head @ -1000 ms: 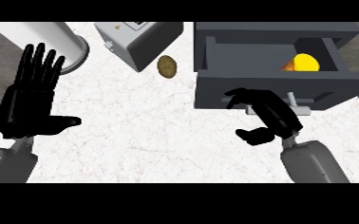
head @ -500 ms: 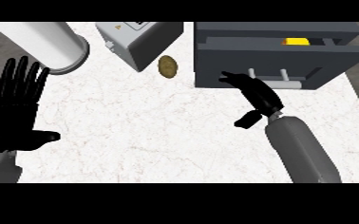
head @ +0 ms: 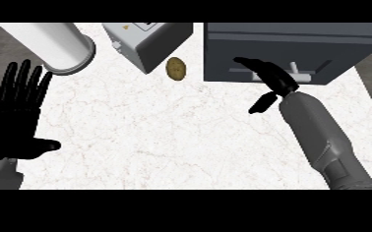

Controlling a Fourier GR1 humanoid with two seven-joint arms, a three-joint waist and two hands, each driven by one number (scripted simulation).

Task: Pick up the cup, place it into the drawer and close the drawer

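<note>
1. White marbled counter [head: 167, 128] fills most of the frame, with the grey drawer unit [head: 283, 46] at the upper right, a white cylinder [head: 58, 46] at the upper left, a tilted grey box [head: 149, 42] at the top centre and a small brown potato-like item [head: 176, 69] just below that box.
2. Right hand [head: 270, 74] lies against the drawer front [head: 276, 71], fingers straight and holding nothing, thumb hanging down toward the counter.
3. Drawer front looks flush with the unit, so the closing step seems nearly or fully done; the cup is not visible and is presumably shut inside.
4. To finish well, I would press squarely on the middle of the front, close to the pale handle [head: 296, 72], so the drawer seats evenly, then check no gap is left.
5. Open counter lies below and to the left of the right forearm, giving a free way to draw back; the brown item and box sit well to the left of that line.
6. Left hand [head: 22, 113] rests at the frame's left edge, fingers spread and upright.
</note>
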